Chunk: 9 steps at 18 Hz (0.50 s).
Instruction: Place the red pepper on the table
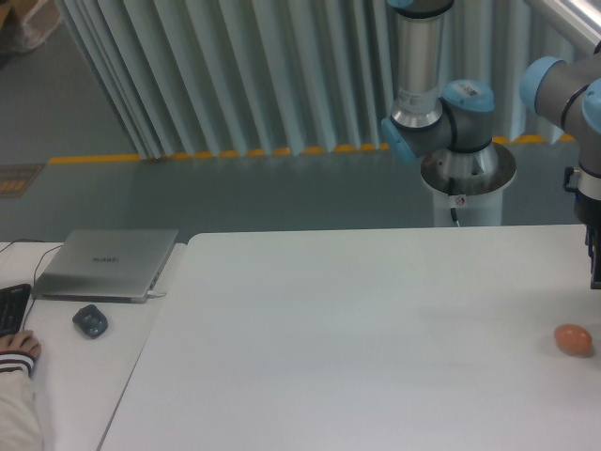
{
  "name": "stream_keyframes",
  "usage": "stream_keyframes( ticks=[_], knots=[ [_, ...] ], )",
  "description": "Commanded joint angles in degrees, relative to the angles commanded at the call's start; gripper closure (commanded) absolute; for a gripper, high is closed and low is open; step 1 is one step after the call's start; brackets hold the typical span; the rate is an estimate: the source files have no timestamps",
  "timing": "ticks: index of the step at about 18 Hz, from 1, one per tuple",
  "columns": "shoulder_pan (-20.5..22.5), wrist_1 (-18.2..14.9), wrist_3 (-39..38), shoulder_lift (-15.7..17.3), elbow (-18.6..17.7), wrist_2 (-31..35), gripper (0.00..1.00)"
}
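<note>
Egg-shaped object [573,339] near table [357,357] edge

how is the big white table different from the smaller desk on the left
The table is wide and nearly bare, carrying only a small orange-brown egg-shaped object near its right edge; the desk is narrower and crowded with a closed laptop, a mouse and a keyboard. A person's hand rests on the desk; nobody touches the table. Both have plain white tops at about the same height, side by side.
</note>
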Motion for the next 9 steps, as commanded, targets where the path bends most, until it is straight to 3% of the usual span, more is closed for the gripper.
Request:
stream_keyframes(
  ticks=[9],
  knots=[
    [2.5, 0.5, -0.8, 1.1, -1.8, 0.4, 0.0]
  ],
)
